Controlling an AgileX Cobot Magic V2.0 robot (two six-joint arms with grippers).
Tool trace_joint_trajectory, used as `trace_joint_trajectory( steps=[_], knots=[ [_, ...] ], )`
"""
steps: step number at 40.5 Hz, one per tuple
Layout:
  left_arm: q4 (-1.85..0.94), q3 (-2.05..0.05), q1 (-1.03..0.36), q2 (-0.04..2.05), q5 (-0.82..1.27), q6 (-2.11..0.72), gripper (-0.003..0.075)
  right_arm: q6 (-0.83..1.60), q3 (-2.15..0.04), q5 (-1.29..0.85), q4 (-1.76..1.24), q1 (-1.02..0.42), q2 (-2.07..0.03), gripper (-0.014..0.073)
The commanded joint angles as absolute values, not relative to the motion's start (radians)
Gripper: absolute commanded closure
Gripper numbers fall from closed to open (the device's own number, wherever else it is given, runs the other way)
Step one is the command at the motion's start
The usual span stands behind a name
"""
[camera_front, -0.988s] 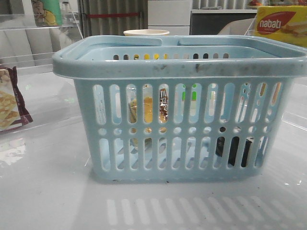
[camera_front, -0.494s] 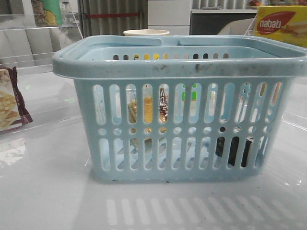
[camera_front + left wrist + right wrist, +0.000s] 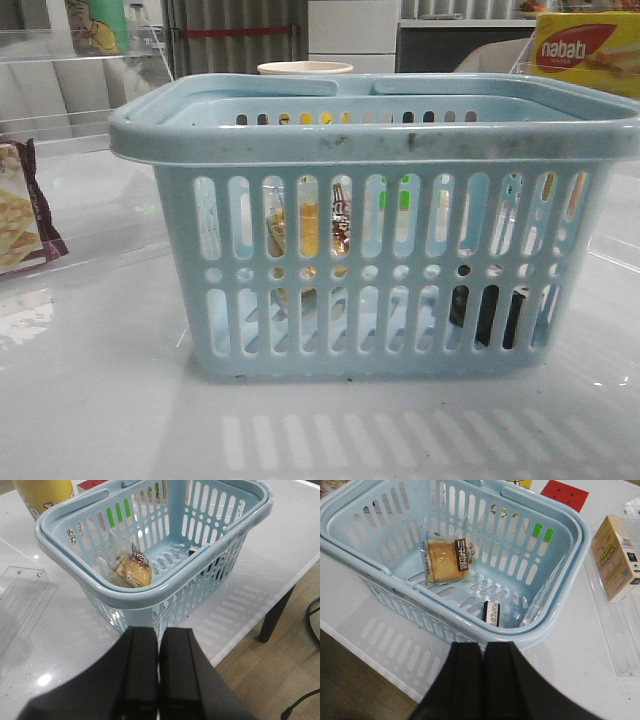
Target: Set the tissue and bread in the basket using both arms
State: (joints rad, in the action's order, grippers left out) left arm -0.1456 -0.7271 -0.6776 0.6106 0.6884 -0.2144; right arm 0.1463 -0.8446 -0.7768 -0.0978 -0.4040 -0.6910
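The light-blue basket (image 3: 380, 140) stands on the white table, filling the front view. The bread (image 3: 447, 559) in its clear bag lies inside the basket on its floor; it also shows in the left wrist view (image 3: 131, 570) and through the slots in the front view (image 3: 308, 232). The tissue (image 3: 491, 613), a small dark pack, stands inside the basket near a corner and shows through the slots (image 3: 490, 315). My left gripper (image 3: 159, 632) is shut and empty, outside the basket (image 3: 150, 592). My right gripper (image 3: 483, 647) is shut and empty, outside the basket rim (image 3: 540, 630). Neither arm shows in the front view.
A maroon-edged pastry packet (image 3: 22, 215) lies at the left. A yellow nabati box (image 3: 585, 50) stands at back right. A pale cup (image 3: 305, 68) is behind the basket. A yellow box (image 3: 616, 557) on a clear tray and a red block (image 3: 565, 492) lie beyond it.
Nothing has moved.
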Motion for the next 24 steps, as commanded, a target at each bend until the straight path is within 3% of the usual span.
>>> trace_joint_trajectory(
  steps=[1, 20, 24],
  knots=[
    [-0.160, -0.757, -0.685, 0.609, 0.607, -0.212, 0.0629, 0.158, -0.872, -0.707, -0.094, -0.404, -0.688, 0.0538],
    [-0.165, -0.739, -0.679, 0.557, 0.607, -0.212, 0.0629, 0.158, -0.872, -0.707, -0.094, -0.404, -0.688, 0.0538],
    [-0.149, -0.707, -0.595, 0.483, 0.564, -0.212, 0.0629, 0.158, -0.872, -0.706, -0.094, -0.404, -0.688, 0.0538]
  ],
)
